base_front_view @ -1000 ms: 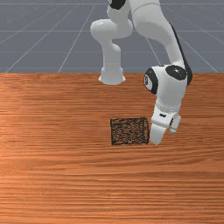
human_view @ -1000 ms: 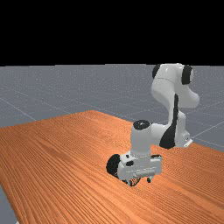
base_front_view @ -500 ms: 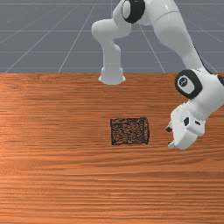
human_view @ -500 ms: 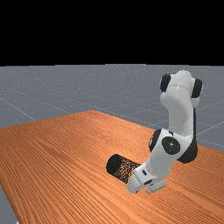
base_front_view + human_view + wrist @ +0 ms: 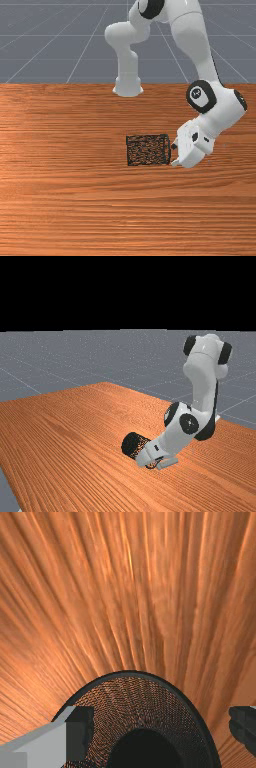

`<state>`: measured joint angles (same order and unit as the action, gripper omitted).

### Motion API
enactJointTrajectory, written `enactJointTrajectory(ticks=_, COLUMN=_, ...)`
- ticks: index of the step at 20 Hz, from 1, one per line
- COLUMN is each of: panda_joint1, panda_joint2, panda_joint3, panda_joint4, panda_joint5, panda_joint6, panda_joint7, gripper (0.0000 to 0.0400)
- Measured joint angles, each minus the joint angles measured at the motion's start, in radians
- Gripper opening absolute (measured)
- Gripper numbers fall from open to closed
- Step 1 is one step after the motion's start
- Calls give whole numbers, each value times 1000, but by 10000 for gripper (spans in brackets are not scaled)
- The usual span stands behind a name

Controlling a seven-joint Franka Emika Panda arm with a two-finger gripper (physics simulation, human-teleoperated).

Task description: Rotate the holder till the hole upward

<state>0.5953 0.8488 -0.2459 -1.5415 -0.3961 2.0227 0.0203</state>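
Holder (image 5: 147, 150): black mesh cylinder, on its side on the worktop (image 5: 65, 200). Rim of the open end (image 5: 131, 673) faces the front view's right, towards the gripper (image 5: 174, 154); hole sideways, not up. Holder unmoved in both outer views against half a second ago.

Gripper has shifted: well apart from the rim then, right beside it now, tilted. Far view: it now hides more of the mesh wall near the open end. Jaws wide apart, nothing clamped. Wrist view: one jaw overlaps the rim in the picture, the other stands outside its outline; contact, cannot tell.

Arm (image 5: 192, 40): lower part has swung towards the front view's left, following the gripper in.
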Motion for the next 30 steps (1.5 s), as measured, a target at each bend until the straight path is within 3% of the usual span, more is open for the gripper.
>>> enactJointTrajectory(ticks=4, panda_joint1=-32, panda_joint2=-53, panda_joint3=6, panda_joint4=-96, panda_joint5=5, panda_joint6=96, panda_joint7=-27, gripper=400)
enactJointTrajectory(ticks=5, panda_joint1=-64, panda_joint2=-92, panda_joint3=23, panda_joint4=-164, panda_joint5=2, panda_joint6=189, panda_joint7=-90, gripper=400)
enactJointTrajectory(ticks=6, panda_joint1=-90, panda_joint2=-63, panda_joint3=38, panda_joint4=-98, panda_joint5=51, panda_joint6=89, panda_joint7=-125, gripper=400)
enactJointTrajectory(ticks=8, panda_joint1=-108, panda_joint2=-68, panda_joint3=34, panda_joint4=-108, panda_joint5=51, panda_joint6=90, panda_joint7=-148, gripper=400)
enactJointTrajectory(ticks=18, panda_joint1=-114, panda_joint2=-92, panda_joint3=10, panda_joint4=-169, panda_joint5=22, panda_joint6=176, panda_joint7=-124, gripper=400)
enactJointTrajectory(ticks=26, panda_joint1=-144, panda_joint2=-83, panda_joint3=16, panda_joint4=-158, panda_joint5=33, panda_joint6=158, panda_joint7=-178, gripper=400)
enactJointTrajectory(ticks=27, panda_joint1=-141, panda_joint2=-105, panda_joint3=4, panda_joint4=-208, panda_joint5=-3, panda_joint6=228, panda_joint7=-181, gripper=400)
enactJointTrajectory(ticks=30, panda_joint1=-160, panda_joint2=-114, panda_joint3=-6, panda_joint4=-230, panda_joint5=-13, panda_joint6=252, panda_joint7=-200, gripper=400)
